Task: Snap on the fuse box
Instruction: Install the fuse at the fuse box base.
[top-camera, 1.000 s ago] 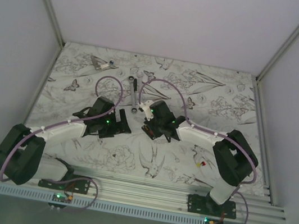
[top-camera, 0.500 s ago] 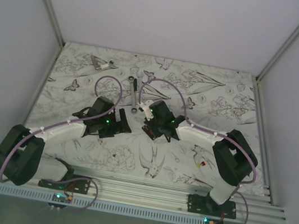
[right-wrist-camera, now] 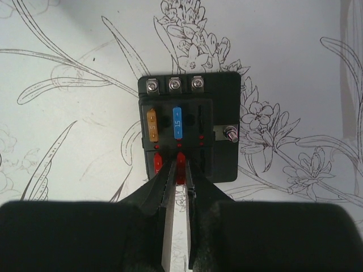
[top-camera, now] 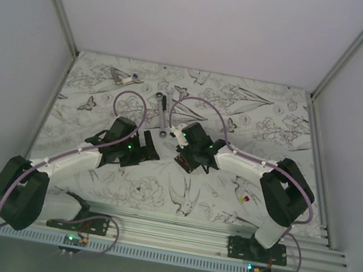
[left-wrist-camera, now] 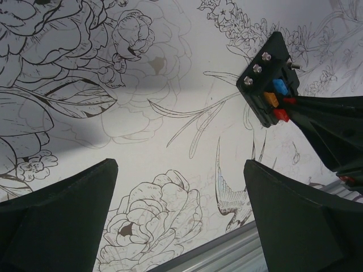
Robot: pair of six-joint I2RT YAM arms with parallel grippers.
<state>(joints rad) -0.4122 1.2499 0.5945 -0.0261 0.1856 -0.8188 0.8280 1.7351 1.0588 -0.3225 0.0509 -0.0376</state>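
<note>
1. The fuse box (right-wrist-camera: 189, 127) lies flat near the middle of the tabletop (top-camera: 267, 115). In the right wrist view it sits at centre. In the left wrist view it is out at 2 o'clock, well apart from that arm.
2. The right gripper (right-wrist-camera: 178, 167) comes in from 6 o'clock. Its jaws are almost together with a thin slit between them, and their tips flank a red fuse (right-wrist-camera: 180, 171) in the near row. I cannot tell whether they grip it.
3. The left gripper (left-wrist-camera: 180, 164) hangs over bare tabletop with its jaws spread wide and nothing in them.
4. An orange fuse (right-wrist-camera: 152, 126) and a blue fuse (right-wrist-camera: 178, 122) are seated, and three screws (right-wrist-camera: 174, 85) line the 12 o'clock edge.
5. Handling, as a judgement: the box looks like stiff moulded plastic and light, so it will likely skid on the smooth printed cover under any sideways push.
6. The best hold is the plain outer walls at 9 and 3 o'clock, avoiding the stud (right-wrist-camera: 229, 135) and the fuses, which could lever out.
7. A snap fit wants a straight downward press with the box braced.
</note>
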